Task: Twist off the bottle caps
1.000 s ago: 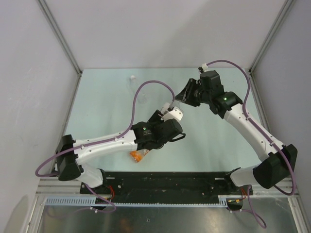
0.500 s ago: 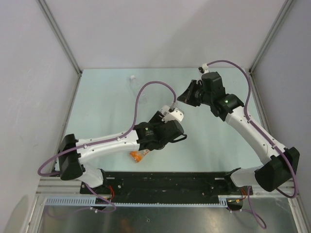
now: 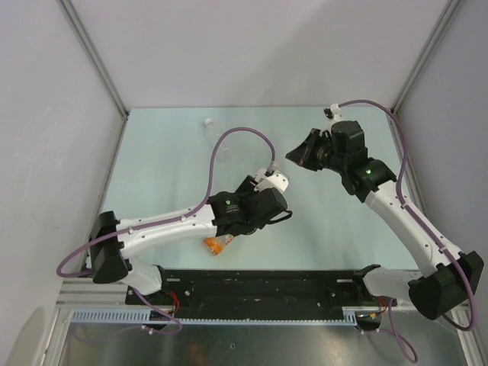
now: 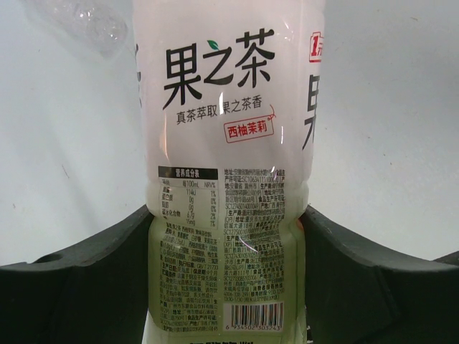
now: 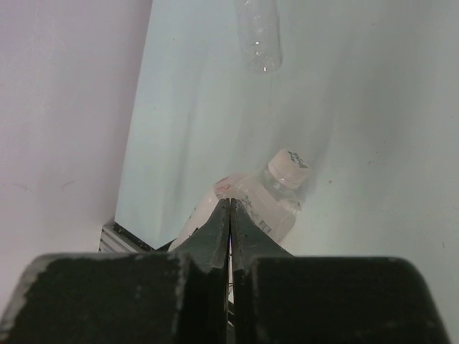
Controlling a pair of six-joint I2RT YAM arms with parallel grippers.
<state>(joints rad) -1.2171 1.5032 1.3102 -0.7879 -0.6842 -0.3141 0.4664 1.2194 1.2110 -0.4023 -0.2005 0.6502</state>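
Black fingers of the left end effector [image 4: 226,218] clamp the yellow-green labelled bottle [image 4: 222,107] by its body near the middle of the worktop [image 3: 156,171], likely bracing it against twisting. Its white cap [image 5: 289,166] is on. The right end effector [image 5: 229,206] hangs clenched and empty, apart from that cap, and must reopen to grip it.
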